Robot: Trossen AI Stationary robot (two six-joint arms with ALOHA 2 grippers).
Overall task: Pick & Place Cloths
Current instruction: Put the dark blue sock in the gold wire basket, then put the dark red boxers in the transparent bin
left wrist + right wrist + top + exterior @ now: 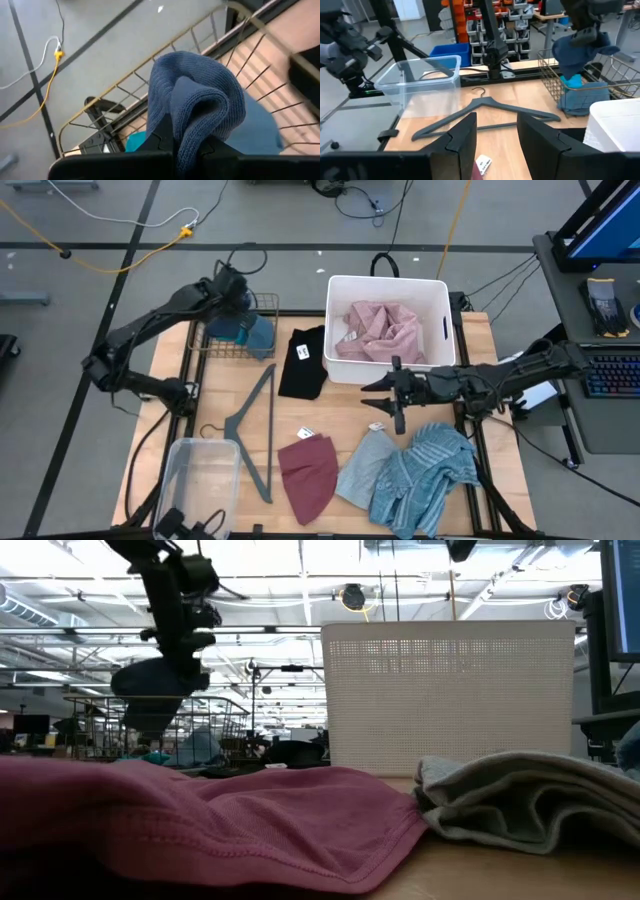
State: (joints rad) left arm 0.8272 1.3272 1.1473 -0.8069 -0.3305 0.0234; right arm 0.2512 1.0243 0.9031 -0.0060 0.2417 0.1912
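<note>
My left gripper (238, 313) is over the wire basket (212, 352) at the table's far left, shut on a dark blue knit cloth (197, 107). The cloth also shows in the low view (150, 692) and the right wrist view (580, 47). In the basket lie a teal cloth (134, 142) and a blue one (262, 131). My right gripper (376, 397) is open above the table's middle, touching nothing. A pink cloth (380, 332) lies in the white bin (437, 290). On the table lie black (303, 362), maroon (308, 475), pale grey-blue (362, 470) and blue striped (428, 470) cloths. My left gripper pinches the dark blue cloth by a bunched fold (192, 135) between its two fingers, coming from above. Several layers are gathered in the hold. The cloth hangs clear above the wire basket (150, 65), slack and folded over on itself.
A grey clothes hanger (255, 430) lies left of the table's middle, ahead of my right gripper (495, 140) in its wrist view. A clear plastic bin (200, 475) sits at the near left corner. The white bin stands at the far edge, right of the black cloth.
</note>
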